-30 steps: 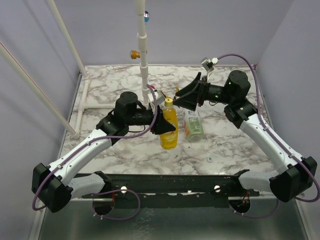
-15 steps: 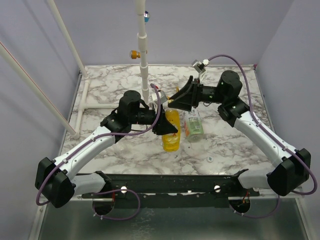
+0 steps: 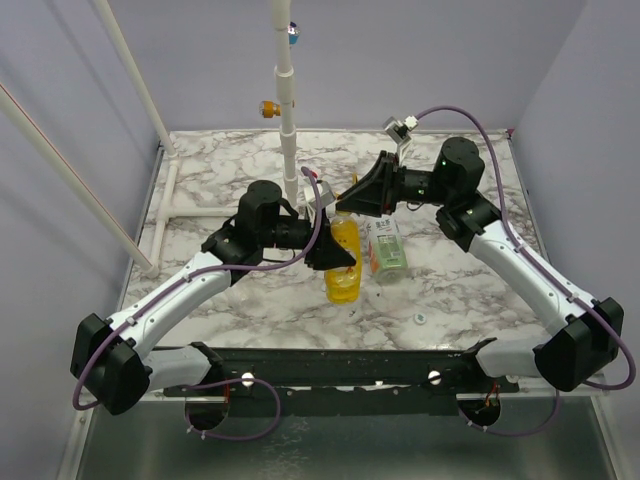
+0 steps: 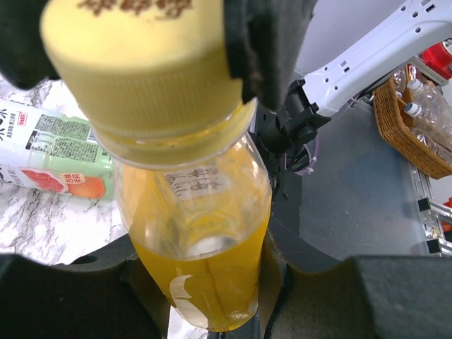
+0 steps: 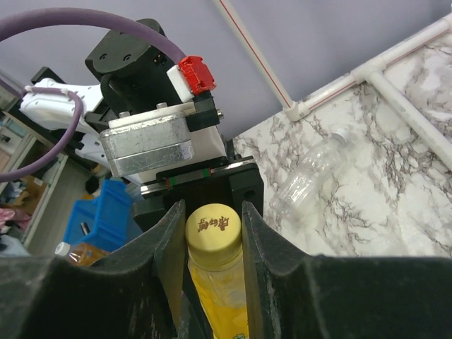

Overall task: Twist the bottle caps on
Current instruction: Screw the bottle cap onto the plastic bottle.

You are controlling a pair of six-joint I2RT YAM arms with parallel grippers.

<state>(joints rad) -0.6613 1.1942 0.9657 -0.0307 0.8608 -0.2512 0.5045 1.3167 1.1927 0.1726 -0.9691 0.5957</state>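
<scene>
The left gripper (image 3: 336,256) is clamped around the body of the yellow bottle (image 3: 341,262), holding it over the middle of the marble table (image 3: 230,160). The neck points up. I cannot tell whether the bottle's base rests on the table top.

The right gripper (image 3: 345,204) reaches in from the right side and is pinched narrow on the yellow cap (image 5: 212,227). The right wrist view shows one black finger (image 5: 171,244) pressed against each side of the cap, which sits on the bottle's neck. The left wrist view shows the same cap (image 4: 145,74) from above. It covers the mouth of the bottle, and yellow liquid fills the lower part.

Just to the right of the yellow bottle, the labelled bottle (image 3: 386,250) lies on its side on the table. It is clear plastic with a green-and-white wrap, close to the yellow bottle but apart from both grippers. A small whitish cap (image 3: 421,319) sits alone near the front edge, right of centre, well apart from the bottles.
</scene>
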